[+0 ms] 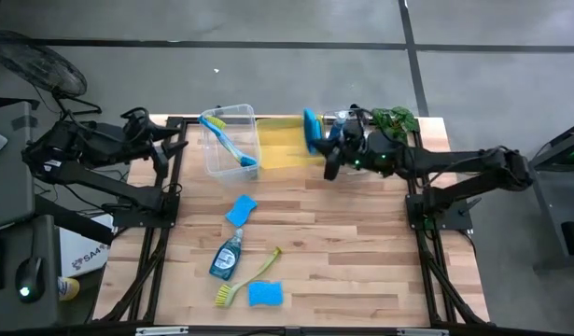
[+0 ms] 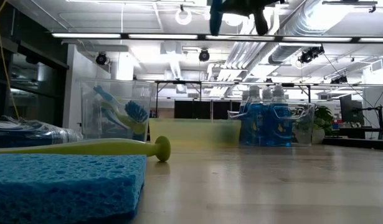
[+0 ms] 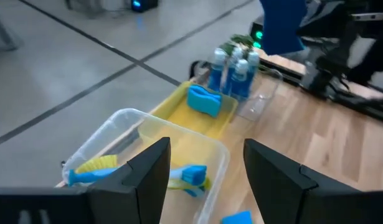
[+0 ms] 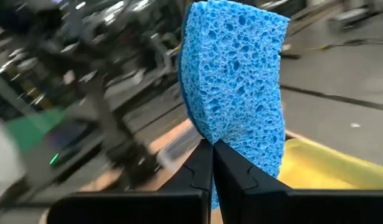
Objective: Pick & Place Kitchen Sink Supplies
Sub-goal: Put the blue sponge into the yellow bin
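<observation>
Past my fingers sit a clear bin (image 1: 229,140), a yellow bin (image 1: 282,145) beside it, and what looks like a leafy plant (image 1: 395,119) at the table's (image 1: 361,243) far corner.

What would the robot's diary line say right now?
right pincer: shut on flat blue sponge | position: above yellow plastic bin | left pincer: open, waiting

One blue sponge (image 4: 238,87) hangs pinched in the right pincer (image 4: 212,163) at the surface's twelve o'clock edge. Two more sponges (image 1: 241,209) (image 1: 265,294), a soap bottle (image 1: 226,255) and a yellow-green brush (image 1: 248,279) lie toward six o'clock.
</observation>
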Controlling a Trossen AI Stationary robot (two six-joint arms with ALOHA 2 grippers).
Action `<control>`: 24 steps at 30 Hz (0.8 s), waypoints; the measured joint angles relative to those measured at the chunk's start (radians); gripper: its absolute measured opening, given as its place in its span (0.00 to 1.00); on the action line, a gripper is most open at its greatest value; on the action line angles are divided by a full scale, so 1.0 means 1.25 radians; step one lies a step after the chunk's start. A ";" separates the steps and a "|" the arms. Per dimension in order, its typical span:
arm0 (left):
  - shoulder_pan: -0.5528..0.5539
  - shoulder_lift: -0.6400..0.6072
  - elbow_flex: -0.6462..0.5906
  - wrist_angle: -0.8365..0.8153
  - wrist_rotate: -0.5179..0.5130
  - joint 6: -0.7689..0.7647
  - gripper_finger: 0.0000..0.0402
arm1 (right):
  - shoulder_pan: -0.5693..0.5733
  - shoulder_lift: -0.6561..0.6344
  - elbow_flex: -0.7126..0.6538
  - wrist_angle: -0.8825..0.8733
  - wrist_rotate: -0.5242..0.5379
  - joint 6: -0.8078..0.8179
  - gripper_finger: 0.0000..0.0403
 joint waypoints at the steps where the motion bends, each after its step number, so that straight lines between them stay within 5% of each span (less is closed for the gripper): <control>1: 0.000 0.000 0.000 0.000 -0.014 -0.007 0.50 | -0.006 0.000 0.005 -0.002 0.017 0.014 0.00; 6: 0.000 0.001 0.000 0.004 -0.073 -0.063 0.50 | -0.050 0.042 0.063 -0.052 0.033 0.064 0.00; 12: 0.000 0.012 0.000 0.005 -0.095 -0.144 0.50 | -0.111 0.154 0.240 -0.347 -0.011 0.094 0.00; 17: 0.000 0.037 0.000 0.005 -0.096 -0.155 0.50 | -0.186 0.248 0.322 -0.425 -0.120 0.110 0.00; 24: 0.000 0.082 0.000 -0.003 -0.112 -0.138 0.50 | -0.271 0.350 0.301 -0.389 -0.278 0.188 0.00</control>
